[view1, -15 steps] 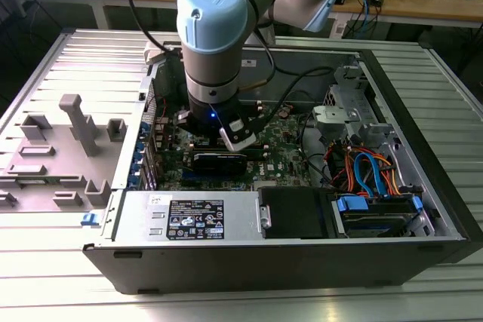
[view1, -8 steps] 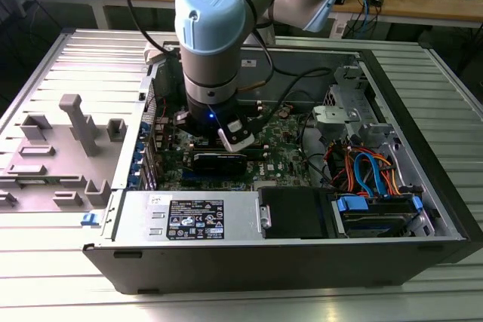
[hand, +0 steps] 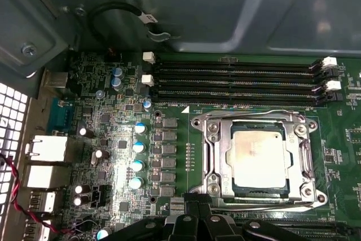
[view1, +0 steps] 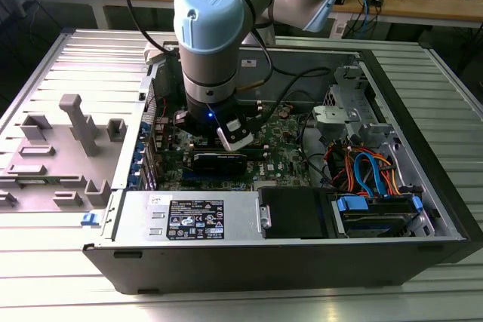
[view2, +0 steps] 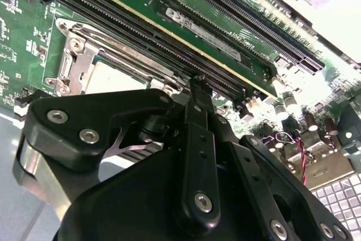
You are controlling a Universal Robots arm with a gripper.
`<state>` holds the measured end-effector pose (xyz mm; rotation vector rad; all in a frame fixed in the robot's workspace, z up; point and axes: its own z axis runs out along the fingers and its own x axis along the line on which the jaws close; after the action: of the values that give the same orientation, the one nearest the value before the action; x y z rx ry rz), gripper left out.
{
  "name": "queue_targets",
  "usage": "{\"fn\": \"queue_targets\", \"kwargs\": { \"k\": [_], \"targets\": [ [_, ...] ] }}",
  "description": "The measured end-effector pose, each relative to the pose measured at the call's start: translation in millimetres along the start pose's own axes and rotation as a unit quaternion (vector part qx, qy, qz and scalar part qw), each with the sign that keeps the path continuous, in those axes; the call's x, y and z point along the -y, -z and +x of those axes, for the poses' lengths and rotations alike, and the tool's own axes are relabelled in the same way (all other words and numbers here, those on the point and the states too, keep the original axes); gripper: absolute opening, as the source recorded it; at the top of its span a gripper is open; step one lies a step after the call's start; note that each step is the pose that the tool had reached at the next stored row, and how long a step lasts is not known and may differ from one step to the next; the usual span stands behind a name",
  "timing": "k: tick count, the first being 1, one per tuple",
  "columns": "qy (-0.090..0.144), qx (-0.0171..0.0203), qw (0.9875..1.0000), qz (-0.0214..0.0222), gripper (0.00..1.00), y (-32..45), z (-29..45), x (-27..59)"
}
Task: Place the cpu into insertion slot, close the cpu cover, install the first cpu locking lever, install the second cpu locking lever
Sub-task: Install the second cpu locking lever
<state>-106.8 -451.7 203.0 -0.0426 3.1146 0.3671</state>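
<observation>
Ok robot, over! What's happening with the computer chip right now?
Gripper low over the motherboard, beside the socket. CPU seated in the insertion slot, CPU cover down around it. Memory slots alongside, nothing blocking.

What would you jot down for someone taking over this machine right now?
Gripper: hangs low over the motherboard, beside the socket, holding nothing I can see; the fingers are shut.
CPU: seated in the slot.
Cover: down, framing the chip.
Levers: wire bars lie along the cover's edges; whether they are hooked is unclear.
Done: chip in, cover shut.
Left: confirm both levers are latched.
</observation>
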Motion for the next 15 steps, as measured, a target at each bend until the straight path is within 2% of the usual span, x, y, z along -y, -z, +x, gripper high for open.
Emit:
{"fn": "queue_targets", "kwargs": {
  "k": [15],
  "targets": [
    [-0.001, 0.0002, 1.0000, 0.0000, 0.11, -6.4, 0.9, -0.2]
  ]
}}
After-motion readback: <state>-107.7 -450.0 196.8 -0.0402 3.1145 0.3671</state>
